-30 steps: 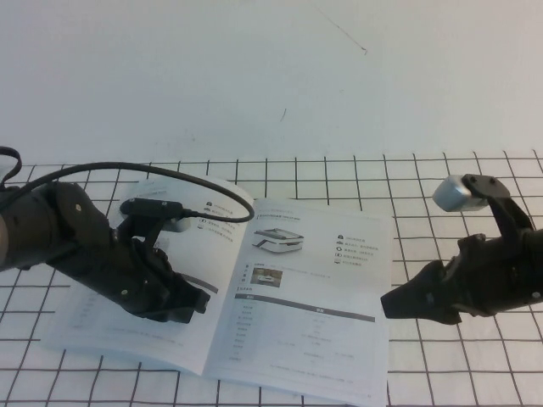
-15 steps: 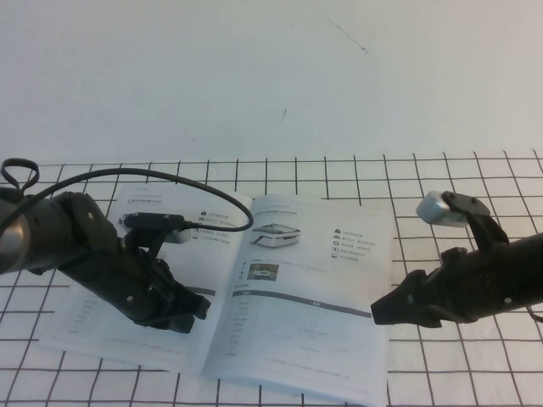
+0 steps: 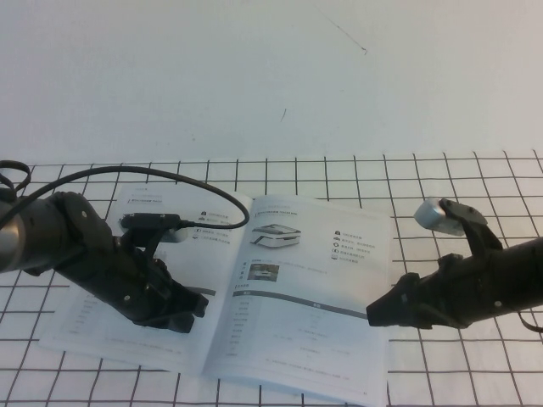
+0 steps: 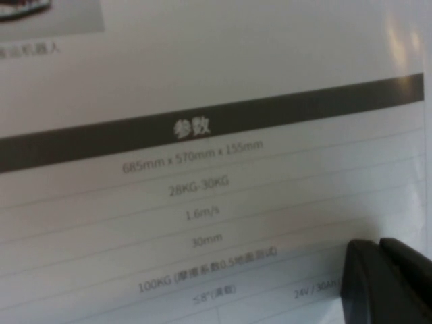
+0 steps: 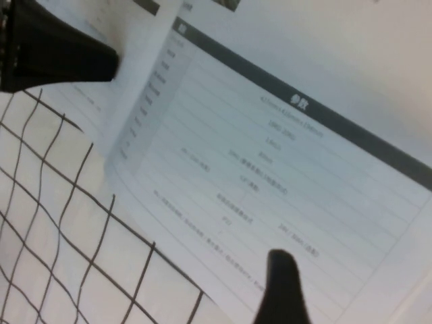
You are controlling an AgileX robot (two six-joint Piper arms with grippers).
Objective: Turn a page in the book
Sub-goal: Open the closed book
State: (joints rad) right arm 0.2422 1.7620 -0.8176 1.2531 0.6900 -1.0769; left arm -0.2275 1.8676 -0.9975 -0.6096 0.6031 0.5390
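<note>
The book lies open on the gridded table. Its right page shows a machine photo, icons, a dark bar and a table. My left gripper is shut and its fingertips press on the left page near the spine. My right gripper is low at the outer edge of the right page. One of its fingers shows over the page's lower table; the other is out of view. It holds nothing that I can see. The left arm also shows in the right wrist view.
A black cable arcs over the left page from the left arm. The white table with black grid lines surrounds the book. A plain white surface lies behind.
My right gripper has moved left and slightly down, reaching the right page's outer edge. My left gripper has shifted slightly lower on the left page, and that page lies flatter.
</note>
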